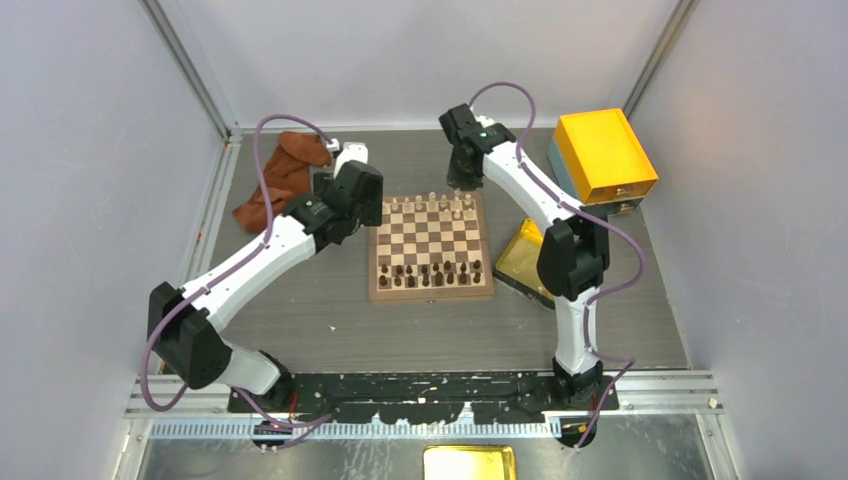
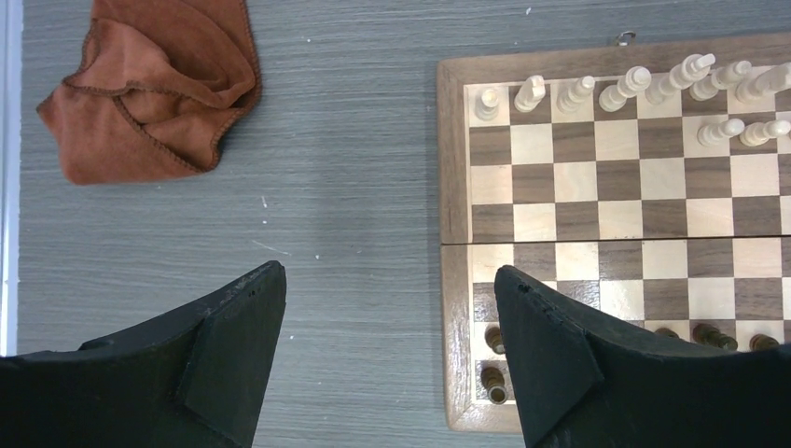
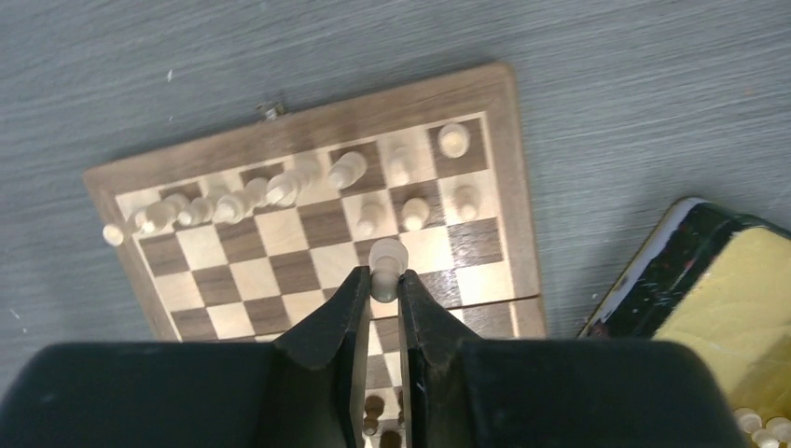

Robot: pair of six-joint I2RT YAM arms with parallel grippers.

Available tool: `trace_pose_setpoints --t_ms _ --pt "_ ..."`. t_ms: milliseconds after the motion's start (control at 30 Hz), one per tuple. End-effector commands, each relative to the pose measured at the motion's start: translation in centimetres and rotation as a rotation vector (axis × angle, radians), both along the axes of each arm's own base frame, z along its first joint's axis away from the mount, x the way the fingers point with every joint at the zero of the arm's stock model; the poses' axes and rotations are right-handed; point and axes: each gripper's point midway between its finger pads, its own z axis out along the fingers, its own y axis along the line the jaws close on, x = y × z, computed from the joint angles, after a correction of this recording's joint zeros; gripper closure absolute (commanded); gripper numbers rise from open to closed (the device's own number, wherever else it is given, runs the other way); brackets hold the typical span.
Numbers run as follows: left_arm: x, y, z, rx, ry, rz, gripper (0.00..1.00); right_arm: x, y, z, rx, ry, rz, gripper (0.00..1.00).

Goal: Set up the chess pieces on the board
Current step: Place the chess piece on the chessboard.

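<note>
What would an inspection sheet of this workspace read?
Surface: grey wood-grain tabletop, no spills seen.
Job's things: square wooden chessboard centred; pale cream wooden chessmen fill its far row, few pawns ahead.
Clutter: dark brown chessmen on near rows; crumpled rust-brown cloth far left; orange-yellow box far right; shallow golden-yellow tray beside board.
Grippers: left gripper open, empty, beside board; right gripper shut on pale pawn over board.
Cables: purple cables along both arms, no snag seen.
Surroundings: pale grey enclosure walls.

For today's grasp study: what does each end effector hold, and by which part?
Right end effector: small pale cream wooden pawn, pinched below its round head. Left end effector: nothing.
</note>
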Motion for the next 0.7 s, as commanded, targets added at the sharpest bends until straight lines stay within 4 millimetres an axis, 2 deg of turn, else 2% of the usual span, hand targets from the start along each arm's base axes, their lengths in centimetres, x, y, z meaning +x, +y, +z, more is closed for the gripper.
trace_pose_setpoints --t_ms 0,300,667 --pt "0.1 1.1 2.3 -0.036 -0.081 0.040 0.17 -0.8 2.4 1.2 -0.014 0.005 0.076 0.99" --pt "-0.6 1.9 2.3 -0.045 -0.089 0.052 0.17 -1.8 5.9 0.0 -0.049 0.040 0.160 0.99" --pt "-1.1 2.2 2.0 -0.054 -0.087 0.054 0.17 -2.7 7.2 -3.0 -0.089 0.108 0.195 0.99"
